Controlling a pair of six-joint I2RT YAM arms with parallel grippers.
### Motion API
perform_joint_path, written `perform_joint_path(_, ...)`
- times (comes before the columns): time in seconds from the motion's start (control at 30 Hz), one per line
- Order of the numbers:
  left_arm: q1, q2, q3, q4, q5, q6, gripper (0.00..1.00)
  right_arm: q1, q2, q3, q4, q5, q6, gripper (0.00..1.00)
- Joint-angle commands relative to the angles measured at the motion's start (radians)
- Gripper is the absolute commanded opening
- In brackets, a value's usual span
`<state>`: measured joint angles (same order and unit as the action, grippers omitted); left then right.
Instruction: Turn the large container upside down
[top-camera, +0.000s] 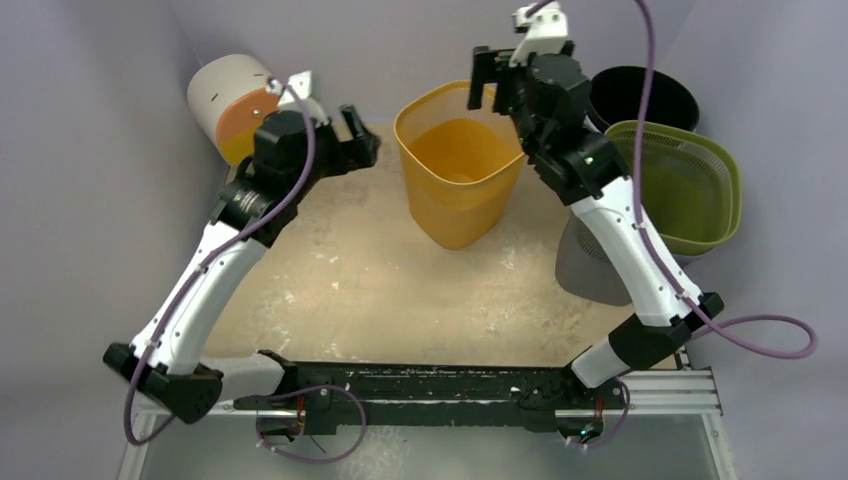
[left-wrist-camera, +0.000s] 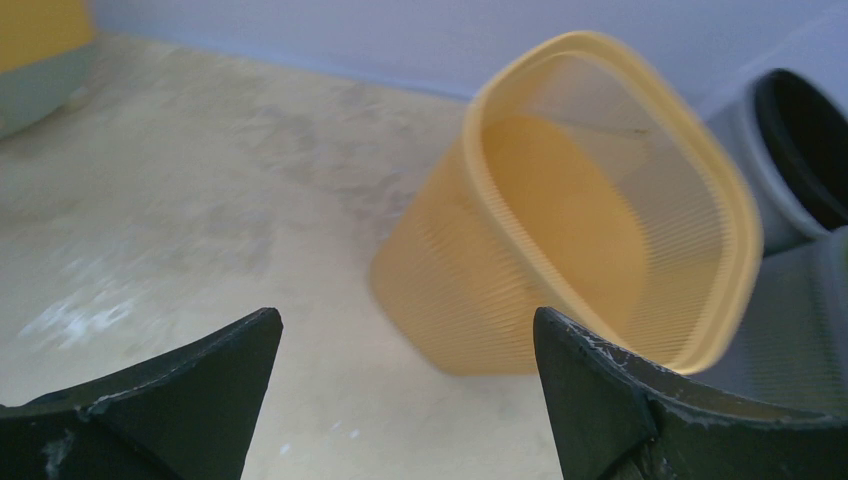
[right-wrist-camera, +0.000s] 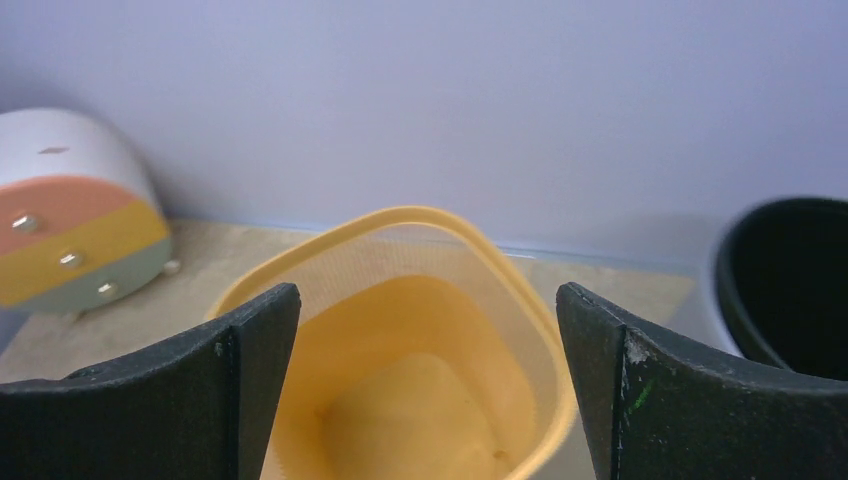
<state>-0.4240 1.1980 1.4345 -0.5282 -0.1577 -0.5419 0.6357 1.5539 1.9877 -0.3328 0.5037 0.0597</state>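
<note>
Middle of the surface (top-camera: 340, 290), toward the back, between the two arms: yellow bin (top-camera: 458, 170), ribbed and half see-through. Upright, mouth up, base down, long axis vertical. Walls tapering to a smaller base, rim a rounded square. Inside, only bare yellow floor and walls.

Left gripper (top-camera: 362, 135) just left of the yellow bin, apart from it, pointing at its side. Jaws spread wide, nothing held.

Right gripper (top-camera: 487, 80) above the far rim, facing nearly level toward the back wall. Jaws likewise spread wide, nothing between them but the view of the rim below.

To the right, black bin (top-camera: 645, 95) at the back, mouth up, inside too dark to tell. Green basket (top-camera: 690, 180) just in front of it, mesh-walled, only green floor showing. Grey bin (top-camera: 590, 265) around the basket, partly hidden under the right arm.

Back left corner: white drum (top-camera: 235, 100) on its side, orange and yellow bands across the end.
</note>
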Motion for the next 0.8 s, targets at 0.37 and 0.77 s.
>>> perform_joint_path(0.37, -0.461, 0.498, 0.491, 0.078, -0.135, 0.137, 0.92, -0.34, -0.219, -0.168, -0.093, 0.074, 0.153, 1.0)
perform_joint_path(0.77, -0.465, 0.649, 0.607, 0.098, -0.08, 0.426, 0.97, -0.486, -0.285, -0.288, -0.06, -0.027, 0.16, 1.0)
